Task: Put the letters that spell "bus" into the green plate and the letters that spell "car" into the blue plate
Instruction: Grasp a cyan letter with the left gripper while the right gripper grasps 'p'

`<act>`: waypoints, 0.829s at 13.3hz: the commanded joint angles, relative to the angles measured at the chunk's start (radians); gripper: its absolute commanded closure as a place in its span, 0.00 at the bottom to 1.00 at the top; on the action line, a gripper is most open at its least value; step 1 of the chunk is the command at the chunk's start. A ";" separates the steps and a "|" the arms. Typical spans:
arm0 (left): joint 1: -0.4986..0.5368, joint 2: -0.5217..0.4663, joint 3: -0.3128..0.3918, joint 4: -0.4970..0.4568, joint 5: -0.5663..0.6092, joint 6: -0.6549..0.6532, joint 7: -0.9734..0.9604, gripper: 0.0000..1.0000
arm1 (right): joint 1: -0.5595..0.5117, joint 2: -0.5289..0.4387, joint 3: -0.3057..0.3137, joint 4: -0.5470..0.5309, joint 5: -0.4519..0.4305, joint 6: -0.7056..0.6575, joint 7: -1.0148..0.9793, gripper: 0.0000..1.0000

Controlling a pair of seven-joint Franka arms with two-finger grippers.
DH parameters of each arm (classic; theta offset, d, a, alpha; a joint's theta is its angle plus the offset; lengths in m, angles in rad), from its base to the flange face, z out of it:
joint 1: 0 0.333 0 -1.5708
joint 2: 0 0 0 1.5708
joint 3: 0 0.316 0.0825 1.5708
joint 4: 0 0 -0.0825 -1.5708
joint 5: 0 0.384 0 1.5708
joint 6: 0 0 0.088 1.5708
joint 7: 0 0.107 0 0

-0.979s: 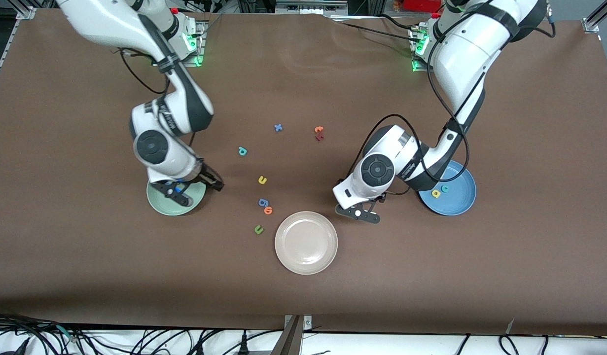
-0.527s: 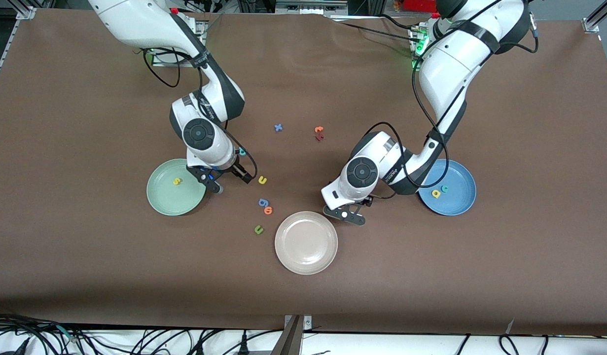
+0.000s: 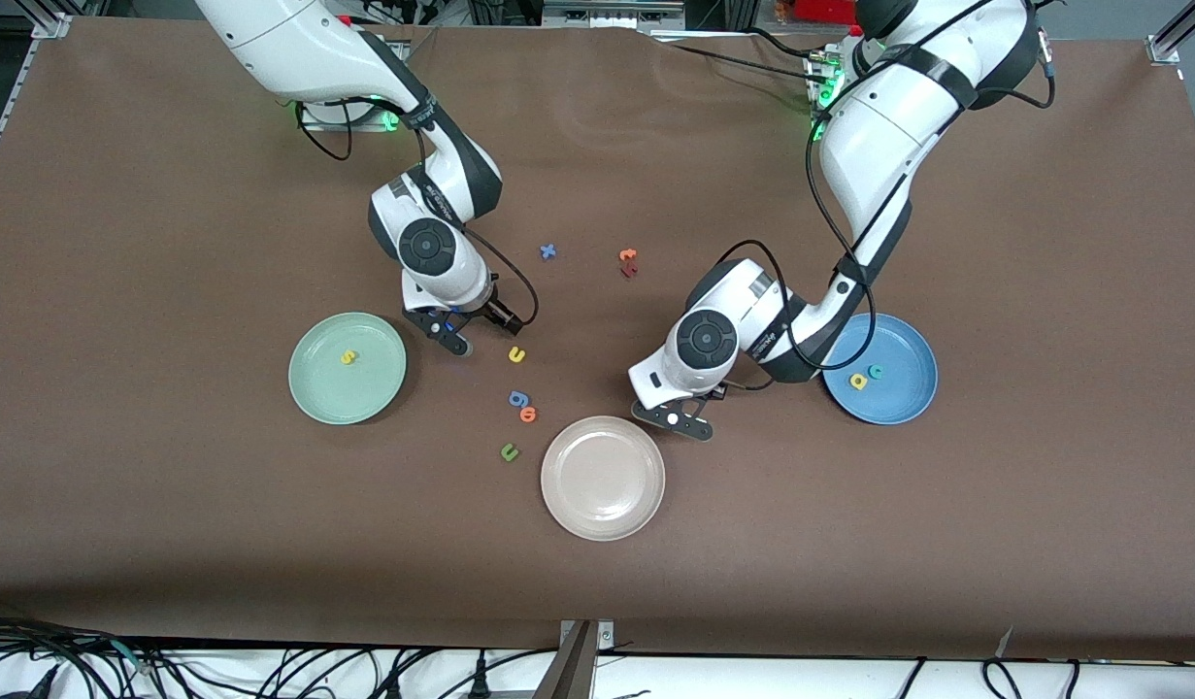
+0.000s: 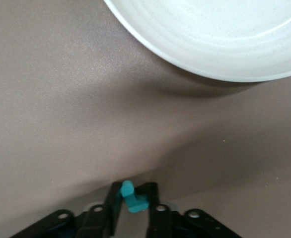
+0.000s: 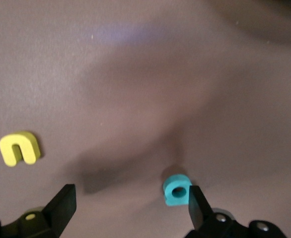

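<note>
My left gripper [image 4: 134, 192] is shut on a thin teal "r" [image 4: 133, 199], low over the table beside the beige plate [image 4: 210, 44]; the front view shows this gripper [image 3: 673, 417] but hides the letter. My right gripper [image 5: 129, 196] is open, its jaws astride the teal "b" [image 5: 177, 190], which lies on the table close to one fingertip. In the front view the right gripper [image 3: 476, 330] covers the "b". The yellow-orange "u" [image 3: 516, 354] lies beside it. The green plate [image 3: 325, 393] holds the yellow "s" [image 3: 348, 357]. The blue plate [image 3: 903, 398] holds the yellow "a" [image 3: 858, 381] and teal "c" [image 3: 876, 370].
A blue "g" [image 3: 517, 398], an orange letter [image 3: 528, 415] and a green "u" [image 3: 509, 450] lie between the green plate and the beige plate [image 3: 602, 481]. A blue "x" [image 3: 547, 251] and orange and dark red letters [image 3: 628, 262] lie nearer the robots' bases.
My right gripper has moved from over the green plate to the teal "b", uncovering the "s". My left gripper has slid toward the beige plate and shut on the "r".
</note>
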 commanded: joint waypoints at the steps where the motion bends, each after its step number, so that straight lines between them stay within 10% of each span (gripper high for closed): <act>1: -0.009 -0.007 0.005 -0.002 -0.020 -0.006 0.022 1.00 | -0.009 -0.048 0.008 -0.075 -0.005 0.015 0.001 0.01; 7: 0.049 -0.105 0.000 0.028 -0.021 -0.218 0.164 1.00 | -0.028 -0.053 0.007 -0.096 -0.008 0.019 -0.003 0.03; 11: 0.178 -0.126 0.003 0.011 -0.017 -0.293 0.445 1.00 | -0.028 -0.053 0.007 -0.122 -0.009 0.059 -0.028 0.44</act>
